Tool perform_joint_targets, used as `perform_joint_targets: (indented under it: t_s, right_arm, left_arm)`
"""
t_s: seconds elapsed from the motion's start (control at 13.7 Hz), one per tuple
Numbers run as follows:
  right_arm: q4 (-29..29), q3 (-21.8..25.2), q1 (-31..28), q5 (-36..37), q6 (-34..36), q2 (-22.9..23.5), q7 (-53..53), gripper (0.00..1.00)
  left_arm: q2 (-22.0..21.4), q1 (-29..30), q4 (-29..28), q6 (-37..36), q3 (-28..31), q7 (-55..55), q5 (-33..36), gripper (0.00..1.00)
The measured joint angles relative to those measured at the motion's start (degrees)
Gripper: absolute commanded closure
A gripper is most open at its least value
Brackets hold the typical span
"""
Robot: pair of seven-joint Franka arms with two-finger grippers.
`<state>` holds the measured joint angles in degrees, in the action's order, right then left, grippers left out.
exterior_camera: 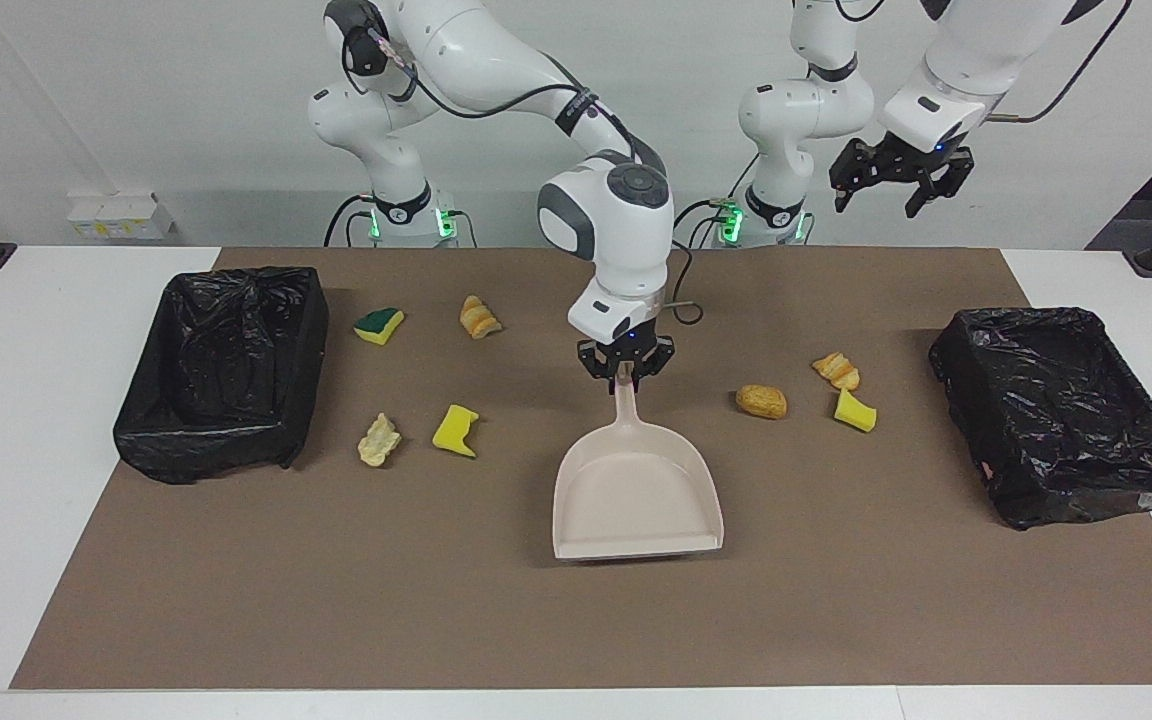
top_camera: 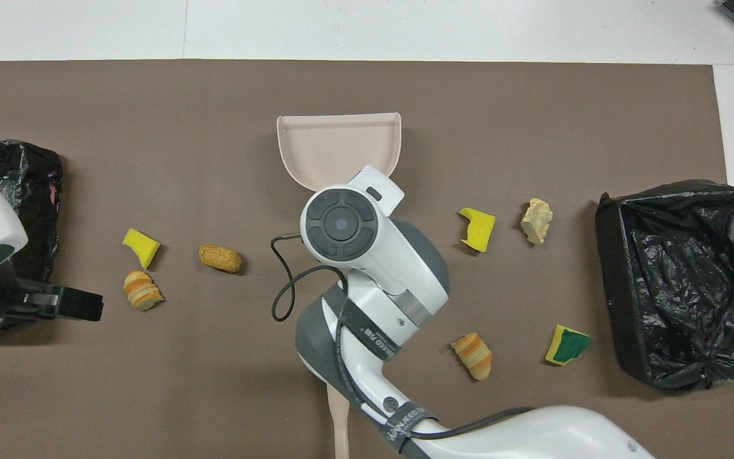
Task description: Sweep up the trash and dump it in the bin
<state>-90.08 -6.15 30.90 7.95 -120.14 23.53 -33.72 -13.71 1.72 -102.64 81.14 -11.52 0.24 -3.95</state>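
The right gripper (exterior_camera: 624, 375) is clenched on the handle of a beige dustpan (exterior_camera: 636, 500), near the middle of the brown mat (exterior_camera: 496, 620). The pan tilts, its open mouth toward the mat's edge farthest from the robots. The right arm reaches in from its base, wrist bent straight down over the handle.

Seven scraps of trash lie apart from the gripper on the mat. Toward the right arm's end: a green-topped sponge (exterior_camera: 378, 324), a striped bread lump (exterior_camera: 478, 317), a pale lump (exterior_camera: 379, 440) and a yellow sponge chunk (exterior_camera: 456, 430). Toward the left arm's end: a tan lump (exterior_camera: 762, 401), a striped lump (exterior_camera: 837, 370) and a yellow chunk (exterior_camera: 855, 411).

The left gripper (exterior_camera: 890, 180) hangs high, fingers spread and holding nothing, near the mat's left-arm end.

At each end of the mat sits a bin lined with black plastic, one (exterior_camera: 226, 370) at the right arm's end, one (exterior_camera: 1066, 410) at the left arm's; no trash shows inside either.
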Motion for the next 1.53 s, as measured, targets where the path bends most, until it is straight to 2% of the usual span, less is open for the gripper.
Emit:
perform_joint_targets:
  t_s: [0.15,0.29,0.51,0.8,1.02,1.16,1.53]
  right_arm:
    - [-3.71,-0.03,-3.25,-0.1,1.18,-4.53,11.45,1.0]
    - [-7.33,-0.05,-5.09,-0.13,1.21,-7.47,23.04,1.0]
    - [-9.08,-0.05,-6.13,-0.12,2.07,-8.15,39.08,1.0]
    - [-9.53,-0.03,-7.77,-0.12,2.09,-8.15,60.18,1.0]
    - [-10.05,-0.04,-8.67,-0.12,2.15,-8.16,76.78,1.0]
    - [-11.15,-0.01,-9.86,-0.12,2.16,-8.17,86.34,1.0]
    - [-15.14,-0.23,-10.21,-0.12,2.17,-9.93,97.52,1.0]
  left_arm:
    - [-1.72,-1.59,-2.72,0.27,-0.1,-0.16,-1.02,0.0]
    - [-5.27,-5.25,-8.28,2.86,-0.16,-3.95,-2.64,0.0]
    - [-8.22,-17.59,-16.31,9.43,-0.46,-18.78,-3.16,0.0]
    - [-8.26,-31.55,-24.53,17.92,-0.74,-33.68,-4.71,0.0]
    - [-7.56,-41.08,-32.37,28.88,-0.6,-43.76,-5.4,0.0]
    - [-4.94,-47.57,-36.55,35.62,-0.76,-49.64,-5.45,0.0]
    - [0.7,-53.64,-39.89,43.62,-0.68,-54.64,-6.13,0.0]
